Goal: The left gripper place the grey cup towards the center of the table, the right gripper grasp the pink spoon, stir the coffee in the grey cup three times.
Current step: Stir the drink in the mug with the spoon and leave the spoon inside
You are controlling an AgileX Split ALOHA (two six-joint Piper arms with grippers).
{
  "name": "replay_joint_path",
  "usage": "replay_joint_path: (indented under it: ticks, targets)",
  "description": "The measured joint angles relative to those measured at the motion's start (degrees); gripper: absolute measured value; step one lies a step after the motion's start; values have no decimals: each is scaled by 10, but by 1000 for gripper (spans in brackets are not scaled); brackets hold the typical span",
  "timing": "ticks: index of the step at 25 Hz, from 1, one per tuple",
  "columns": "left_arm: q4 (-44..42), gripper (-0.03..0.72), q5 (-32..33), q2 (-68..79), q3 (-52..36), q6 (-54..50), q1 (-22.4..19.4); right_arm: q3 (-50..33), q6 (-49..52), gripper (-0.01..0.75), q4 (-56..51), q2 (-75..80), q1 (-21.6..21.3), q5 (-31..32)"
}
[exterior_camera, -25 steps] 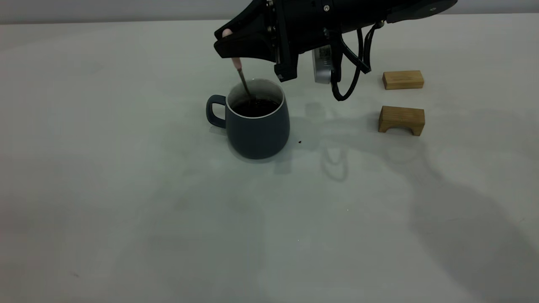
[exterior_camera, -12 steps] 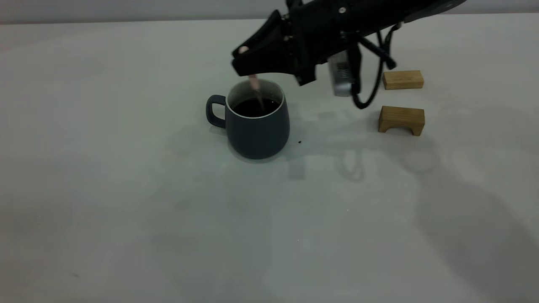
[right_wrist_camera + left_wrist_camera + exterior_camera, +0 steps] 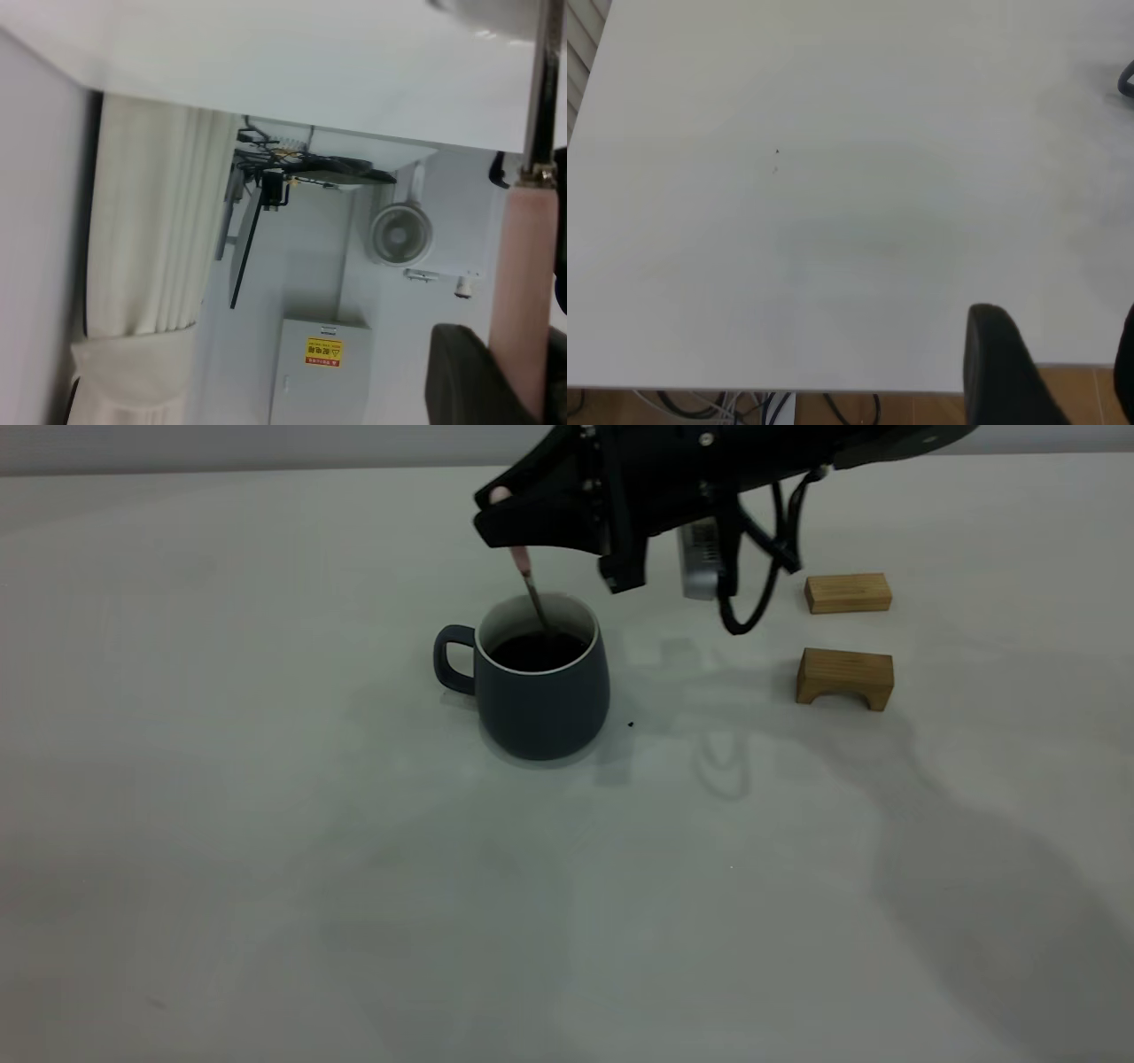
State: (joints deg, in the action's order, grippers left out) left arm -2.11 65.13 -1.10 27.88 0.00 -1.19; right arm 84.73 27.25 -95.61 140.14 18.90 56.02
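Coffee [image 3: 537, 652] is sitting dark and glossy in the grey cup [image 3: 540, 691], which is standing upright near the middle of the table [image 3: 266, 868], handle turned toward the left arm's side. I am seeing the right gripper [image 3: 496, 514] hanging just above the cup with its jaws clamped on the pink handle of the pink spoon [image 3: 530, 589]; the metal neck is slanting down past the rim into the liquid, and the bowl is hidden below the surface. The top of the handle is mostly covered by the jaws, with only a pale tip peeking out. In the right wrist view the spoon [image 3: 523, 292] is running along the frame edge, partly cut off. I am finding the left gripper [image 3: 1063, 363] as two dark fingers [image 3: 1001, 363] cut off at the edge of its wrist view, over bare table near the table's edge, with its fingers set apart. Two wooden blocks [image 3: 846, 638] are lying well apart from the cup.
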Motion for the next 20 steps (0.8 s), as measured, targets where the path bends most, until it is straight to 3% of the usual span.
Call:
replay_joint_path:
  ticks: [14,16,20]
  targets:
    - [0,388,0,0,0,0,0,0,35,143,134,0,0,2]
    - [0,388,0,0,0,0,0,0,35,171,144,0,0,3]
    - [0,388,0,0,0,0,0,0,35,316,157,0,0,11]
